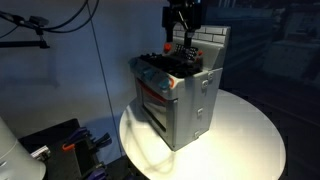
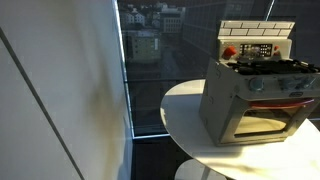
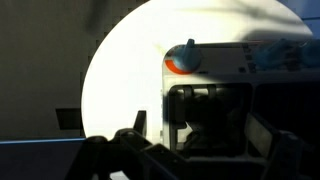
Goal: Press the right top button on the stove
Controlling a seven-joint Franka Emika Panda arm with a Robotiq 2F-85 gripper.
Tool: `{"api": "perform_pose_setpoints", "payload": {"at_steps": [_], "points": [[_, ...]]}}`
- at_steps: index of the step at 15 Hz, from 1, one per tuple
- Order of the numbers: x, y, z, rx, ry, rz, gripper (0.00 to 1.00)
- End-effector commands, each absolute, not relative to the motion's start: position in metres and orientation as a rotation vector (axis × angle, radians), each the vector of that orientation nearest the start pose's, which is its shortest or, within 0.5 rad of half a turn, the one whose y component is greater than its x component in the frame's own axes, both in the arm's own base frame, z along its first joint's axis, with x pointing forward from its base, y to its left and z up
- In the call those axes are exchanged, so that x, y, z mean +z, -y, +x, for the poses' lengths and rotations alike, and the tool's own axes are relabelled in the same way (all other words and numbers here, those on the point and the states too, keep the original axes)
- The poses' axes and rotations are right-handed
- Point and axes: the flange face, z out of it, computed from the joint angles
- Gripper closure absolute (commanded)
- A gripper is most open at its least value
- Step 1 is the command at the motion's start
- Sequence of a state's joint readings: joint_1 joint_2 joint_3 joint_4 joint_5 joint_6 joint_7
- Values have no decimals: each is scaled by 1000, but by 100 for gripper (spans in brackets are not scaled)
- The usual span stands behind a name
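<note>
Toy stove (image 1: pixel 180 95), grey, on round white table (image 1: pixel 250 130); gripper (image 1: pixel 182 48) above its black burner top, spread open, holding nothing.

An exterior view looks down from fairly near at one corner of the toy stove (image 1: pixel 180 95) on its round white table (image 1: pixel 250 135). An exterior view sits lower, facing the stove's front (image 2: pixel 255 100). The wrist view looks steeply down, close above the stove (image 3: pixel 240 65). All three share stove and tabletop.
</note>
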State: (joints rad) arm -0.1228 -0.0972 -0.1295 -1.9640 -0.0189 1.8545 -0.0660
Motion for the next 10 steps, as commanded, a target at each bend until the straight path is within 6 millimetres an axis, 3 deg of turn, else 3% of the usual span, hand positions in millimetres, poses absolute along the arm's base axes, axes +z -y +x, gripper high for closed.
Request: {"api": "perform_pose_setpoints", "payload": {"at_steps": [1, 4, 10], "points": [[538, 135, 494, 42, -319, -3149, 0], [545, 134, 487, 43, -307, -3145, 0], [540, 133, 492, 38, -285, -3133, 0]]}}
